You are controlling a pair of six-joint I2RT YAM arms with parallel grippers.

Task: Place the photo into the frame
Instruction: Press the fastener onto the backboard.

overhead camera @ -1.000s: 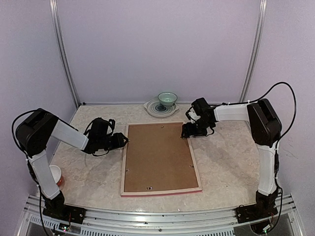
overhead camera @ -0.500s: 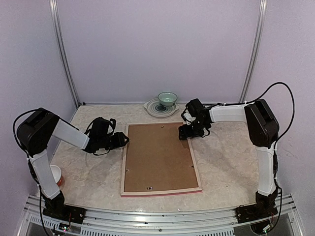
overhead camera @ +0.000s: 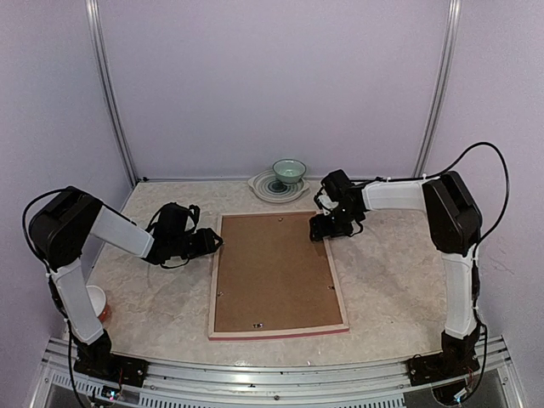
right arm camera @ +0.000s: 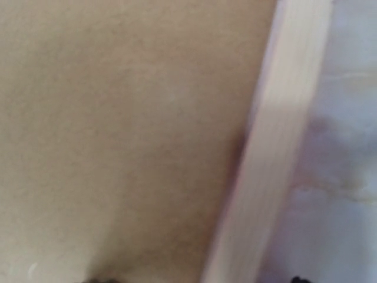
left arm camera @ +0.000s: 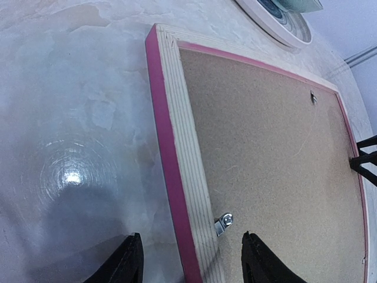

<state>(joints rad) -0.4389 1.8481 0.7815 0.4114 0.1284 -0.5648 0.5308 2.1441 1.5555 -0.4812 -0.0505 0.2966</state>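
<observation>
While the frame lies face down on the desk, brown backing filling it and the photo nowhere in sight, we hold left fingers and right fingers open astride its opposite rails, and should close gently, clear of the clip.

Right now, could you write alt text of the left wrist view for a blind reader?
A picture frame lies face down on a marbled table, its pale wood rail edged in pink, with brown backing board filling it. The left gripper stands open, a dark fingertip on either side of the near rail, beside a small metal clip.
</observation>
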